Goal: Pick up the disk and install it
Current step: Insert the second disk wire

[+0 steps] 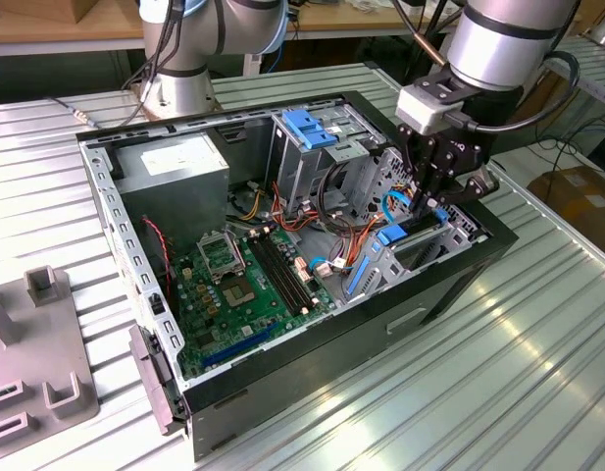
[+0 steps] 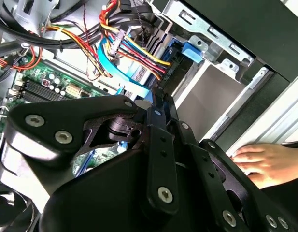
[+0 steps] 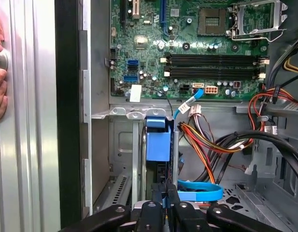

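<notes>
Pincer (image 3: 165, 189): fingers are drawn together with no gap visible between the tips and nothing seen clamped in them. It is lowered inside the open computer case (image 1: 434, 306), over the drive bay.

Disk (image 3: 158, 141): it stands on edge in the bay slot, its light-blue rail facing the wrist and directly in line with the tips. It appears seated, or nearly so. The closed tips suggest a pushing posture rather than a carrying one, though I cannot tell whether they touch it.

A flat blue cable (image 3: 202, 191) loops just beside the tips, a snag risk. In the exterior view the motherboard (image 1: 245, 285) lies toward 8 o'clock from the pincer and the power-supply box (image 1: 175, 169) toward 9 o'clock, both well apart.

A person's hand (image 2: 262, 164) rests on the ribbed counter (image 1: 523, 378), apart from the case.
</notes>
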